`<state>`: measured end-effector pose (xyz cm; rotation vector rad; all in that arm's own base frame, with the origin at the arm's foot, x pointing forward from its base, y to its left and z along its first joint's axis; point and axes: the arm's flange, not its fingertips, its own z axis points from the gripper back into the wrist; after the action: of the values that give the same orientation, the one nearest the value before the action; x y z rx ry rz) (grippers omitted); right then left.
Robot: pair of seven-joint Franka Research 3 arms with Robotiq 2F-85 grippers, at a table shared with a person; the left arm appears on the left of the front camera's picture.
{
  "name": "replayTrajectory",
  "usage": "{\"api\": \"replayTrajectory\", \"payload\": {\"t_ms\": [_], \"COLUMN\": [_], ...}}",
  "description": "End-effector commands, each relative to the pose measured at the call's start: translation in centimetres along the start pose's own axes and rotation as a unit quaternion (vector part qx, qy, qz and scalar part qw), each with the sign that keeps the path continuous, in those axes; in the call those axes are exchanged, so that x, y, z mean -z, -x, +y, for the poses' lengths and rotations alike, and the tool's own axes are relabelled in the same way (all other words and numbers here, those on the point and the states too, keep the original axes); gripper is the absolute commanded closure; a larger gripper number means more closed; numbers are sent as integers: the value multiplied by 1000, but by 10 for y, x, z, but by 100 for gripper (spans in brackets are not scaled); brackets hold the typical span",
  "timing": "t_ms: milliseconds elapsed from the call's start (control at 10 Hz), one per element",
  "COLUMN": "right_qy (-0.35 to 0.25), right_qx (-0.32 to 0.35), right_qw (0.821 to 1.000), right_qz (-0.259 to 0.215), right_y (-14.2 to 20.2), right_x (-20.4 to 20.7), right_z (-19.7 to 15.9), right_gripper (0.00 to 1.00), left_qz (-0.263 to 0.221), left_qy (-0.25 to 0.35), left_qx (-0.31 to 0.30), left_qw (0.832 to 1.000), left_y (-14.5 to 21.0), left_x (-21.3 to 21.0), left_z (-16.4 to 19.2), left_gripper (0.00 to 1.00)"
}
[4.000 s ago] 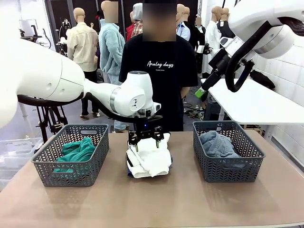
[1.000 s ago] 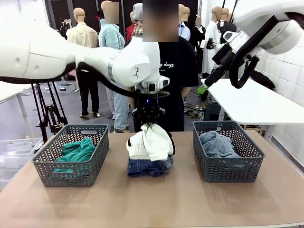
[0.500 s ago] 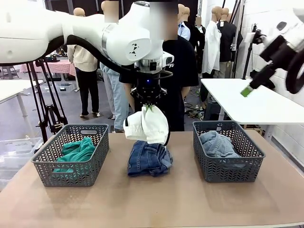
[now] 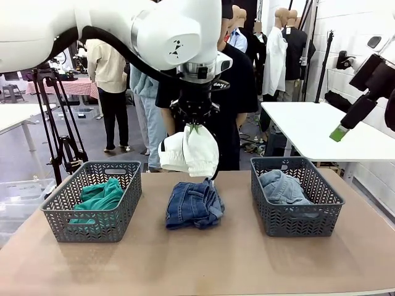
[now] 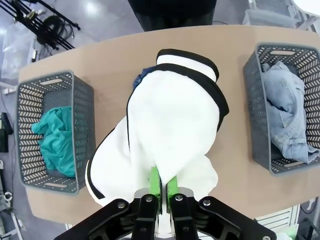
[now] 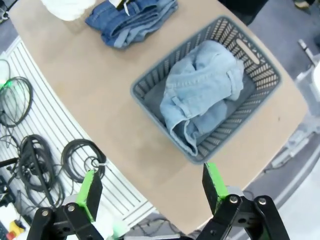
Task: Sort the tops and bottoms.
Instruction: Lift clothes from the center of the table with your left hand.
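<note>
Jaws of the left gripper are pinched shut on the white fabric garment with black edging, which hangs bunched above the middle of the brown tabletop. Those of the right gripper stand wide apart, holding nothing, high up by the table's right end. 2 grey mesh baskets sit well apart on the table. The left basket holds the soft teal-green top, and the right basket holds the pale-blue denim garment. Between them, under the hanging garment, lies the folded darker-blue denim garment.
</note>
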<state>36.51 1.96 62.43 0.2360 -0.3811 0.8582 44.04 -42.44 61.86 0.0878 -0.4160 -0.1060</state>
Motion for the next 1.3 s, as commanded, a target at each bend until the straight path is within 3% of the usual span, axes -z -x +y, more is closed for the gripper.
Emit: {"api": "replayTrajectory", "payload": {"t_ms": [0,200,300,400,500,1200], "right_qy": [-3,-12,-16,-43,-12,-12], "right_qx": [19,14,12,-10,8,8], "right_qw": [1000,999,998,997,999,999], "right_qz": [13,41,63,66,31,31], "right_y": [8,3,-14,-48,4,4], "right_x": [3,6,15,30,10,10], "right_z": [-2,-5,-12,-21,-6,-6], "right_gripper": [0,0,0,0,0,0], "left_qz": [-17,-16,-11,-7,-7,-7], "left_qy": [-15,-6,26,-4,-4,-4], "left_qx": [-4,-16,-25,5,5,5], "left_qw": [1000,1000,999,1000,1000,1000], "left_y": [3,7,6,4,4,4], "left_x": [-8,-2,6,-7,-7,-7], "left_z": [-2,5,10,-3,-3,-3], "left_gripper": [100,100,100,100,100,100]}}
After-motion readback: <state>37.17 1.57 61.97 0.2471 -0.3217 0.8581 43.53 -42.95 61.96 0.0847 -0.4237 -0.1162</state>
